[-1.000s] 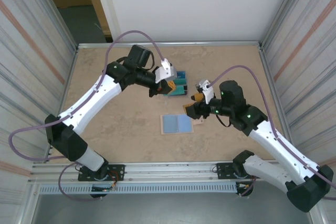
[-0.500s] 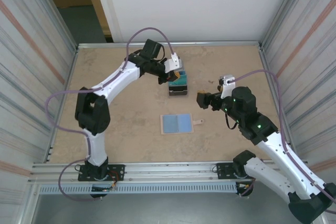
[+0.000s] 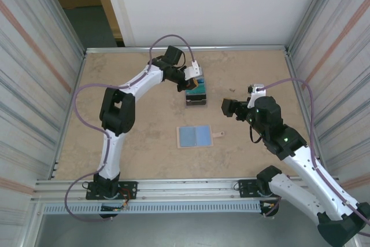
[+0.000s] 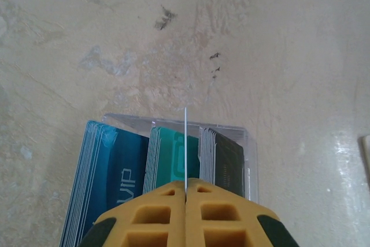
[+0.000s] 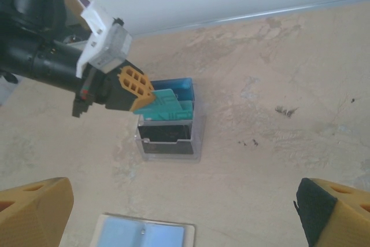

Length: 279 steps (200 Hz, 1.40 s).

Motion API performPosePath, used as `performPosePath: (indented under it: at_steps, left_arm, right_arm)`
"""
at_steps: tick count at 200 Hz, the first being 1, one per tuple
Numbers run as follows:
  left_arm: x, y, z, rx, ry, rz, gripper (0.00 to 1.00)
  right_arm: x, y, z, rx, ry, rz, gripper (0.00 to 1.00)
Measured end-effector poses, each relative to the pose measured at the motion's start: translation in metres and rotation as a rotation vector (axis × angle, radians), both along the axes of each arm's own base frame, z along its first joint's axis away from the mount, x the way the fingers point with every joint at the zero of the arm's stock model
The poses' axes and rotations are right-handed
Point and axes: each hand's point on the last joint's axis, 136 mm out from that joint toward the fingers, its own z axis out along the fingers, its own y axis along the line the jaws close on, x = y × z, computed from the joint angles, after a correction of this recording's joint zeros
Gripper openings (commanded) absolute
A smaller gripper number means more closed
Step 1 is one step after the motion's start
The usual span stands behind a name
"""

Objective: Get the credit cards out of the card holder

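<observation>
The left gripper (image 5: 143, 93) has its ribbed yellow fingers pressed together on one thin teal credit card (image 5: 169, 104), which tilts at the mouth of the clear plastic card holder (image 5: 171, 148). Stacks of credit cards (image 4: 110, 183), dark blue, teal and black, stand on edge in the holder's three compartments. The right gripper (image 3: 226, 108) is spread wide, apart from the holder, over the mottled beige table (image 3: 133, 137).

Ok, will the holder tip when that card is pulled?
Likely light: the holder is thin clear plastic, nothing pinning it, so it may lift or slide. Its packed cards probably add weight low down, steadying it.
</observation>
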Motion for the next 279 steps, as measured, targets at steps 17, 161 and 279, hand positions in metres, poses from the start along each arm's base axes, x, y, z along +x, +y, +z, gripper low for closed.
performPosePath:
  at_steps: [17, 161, 279]
  left_arm:
    - [0.003, -0.001, -0.008, 0.006, 0.005, 0.003, 0.0]
    - [0.022, -0.007, -0.018, 0.008, -0.024, 0.025, 0.18]
    - [0.011, 0.011, 0.017, 0.0, -0.078, 0.126, 0.49]
  right_arm:
    - [0.0, 0.0, 0.0, 0.0, 0.0, -0.003, 0.99]
    - [0.0, 0.0, -0.001, 0.001, 0.003, -0.004, 0.99]
    - [0.009, 0.014, -0.028, -0.024, 0.1, 0.021, 0.89]
